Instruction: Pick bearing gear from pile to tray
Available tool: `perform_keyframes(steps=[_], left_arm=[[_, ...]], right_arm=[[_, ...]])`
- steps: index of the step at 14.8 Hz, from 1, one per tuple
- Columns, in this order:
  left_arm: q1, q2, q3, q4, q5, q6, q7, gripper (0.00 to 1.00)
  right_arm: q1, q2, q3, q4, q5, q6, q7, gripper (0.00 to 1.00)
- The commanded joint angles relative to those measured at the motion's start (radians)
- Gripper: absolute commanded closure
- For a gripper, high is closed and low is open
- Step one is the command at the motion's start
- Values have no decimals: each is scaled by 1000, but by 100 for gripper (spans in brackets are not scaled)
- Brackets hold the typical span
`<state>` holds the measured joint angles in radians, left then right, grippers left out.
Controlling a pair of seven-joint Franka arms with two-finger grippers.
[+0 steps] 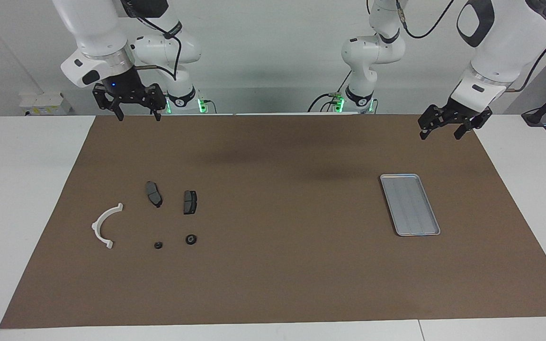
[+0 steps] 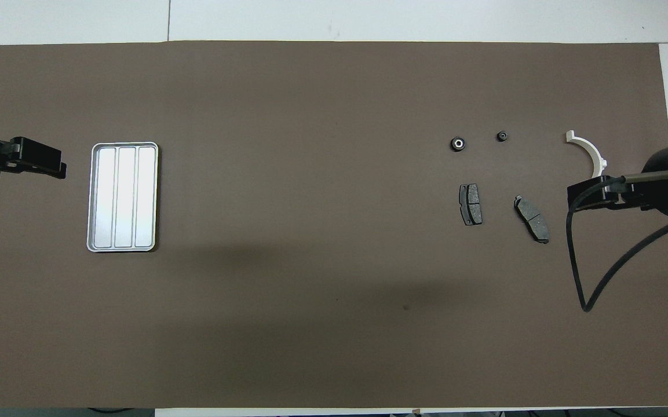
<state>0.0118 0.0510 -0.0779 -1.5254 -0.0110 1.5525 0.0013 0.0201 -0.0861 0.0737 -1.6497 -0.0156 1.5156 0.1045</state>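
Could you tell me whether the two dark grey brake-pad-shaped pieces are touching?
Apart: the overhead view shows bare brown mat between one dark grey brake-pad-shaped piece and the other.

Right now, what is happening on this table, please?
Nothing is being handled yet. Both arms wait raised: the right hand open over the mat's edge by the pile, the left hand open near the tray, which holds nothing. The small black bearing gear lies with the loose parts, untouched.
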Motion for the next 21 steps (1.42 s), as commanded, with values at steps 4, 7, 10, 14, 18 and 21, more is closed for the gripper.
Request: perform_keyframes(steps=[4,7,10,14,18,21], left_arm=[[-3,-23,3,-22,10,-9,2,0],[-3,-25,3,-22,10,-9,2,0],[-3,-23,3,-22,10,-8,2,0],[-3,-25,3,-22,10,-8,2,0],[-3,-23,3,-22,10,-8,2,0],[-3,-25,3,-22,10,-9,2,0]], right_arm=[[-11,-15,6,-12,6,18,-5,0],[-11,-17,6,-12,8,18,-9,0],[-11,-17,5,-10,8,20,-14,0],[-11,-23,6,-18,8,21,-43,0],[1,-8,5,-79,0,138,-46,0],[9,90,9,-105,-1,250,19,0]])
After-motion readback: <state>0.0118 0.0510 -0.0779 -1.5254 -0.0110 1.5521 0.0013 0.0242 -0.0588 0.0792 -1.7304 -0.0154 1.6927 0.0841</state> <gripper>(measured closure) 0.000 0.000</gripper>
